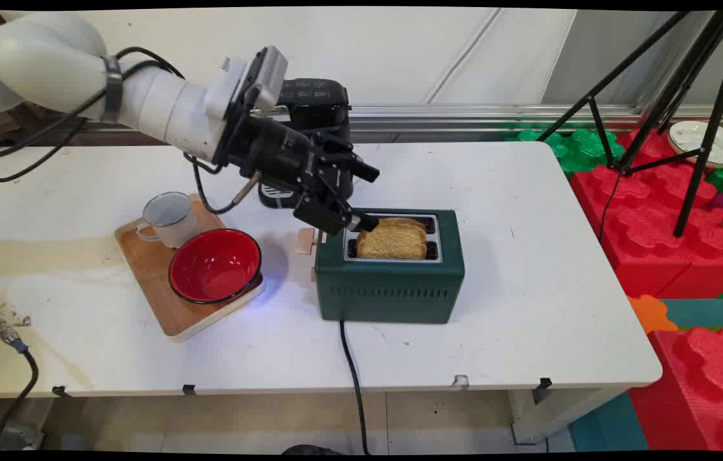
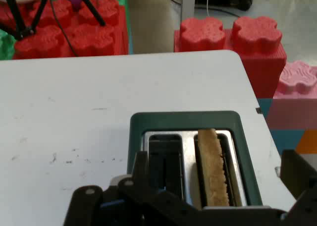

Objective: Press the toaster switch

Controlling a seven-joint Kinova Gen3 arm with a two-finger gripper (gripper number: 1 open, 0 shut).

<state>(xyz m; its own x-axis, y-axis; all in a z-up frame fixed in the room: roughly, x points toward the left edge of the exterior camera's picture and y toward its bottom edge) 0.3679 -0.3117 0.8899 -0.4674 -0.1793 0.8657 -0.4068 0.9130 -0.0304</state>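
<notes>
The black two-finger gripper point(image 1: 361, 205) hangs tilted at the left end of a dark green toaster point(image 1: 390, 269), its fingers spread wide with nothing between them; the lower fingertip point(image 1: 366, 222) sits just at the edge of a slice of toast point(image 1: 393, 240) standing upright in the toaster's near slot, though contact cannot be made out; in the hand view the toast point(image 2: 214, 166) fills one slot just ahead of the gripper point(image 2: 218, 186), the other slot being dark; the toaster's black cord point(image 1: 351, 378) runs off the white table point(image 1: 528, 320); behind the gripper stands a black appliance point(image 1: 313, 109); on its far side from the toaster lies a wooden tray point(image 1: 153, 269) carrying a red bowl point(image 1: 215, 266) and a white enamel mug point(image 1: 168, 219); well beyond the toaster, past the table's end, red foam blocks point(image 1: 675, 230) and a black tripod point(image 1: 668, 89).
</notes>
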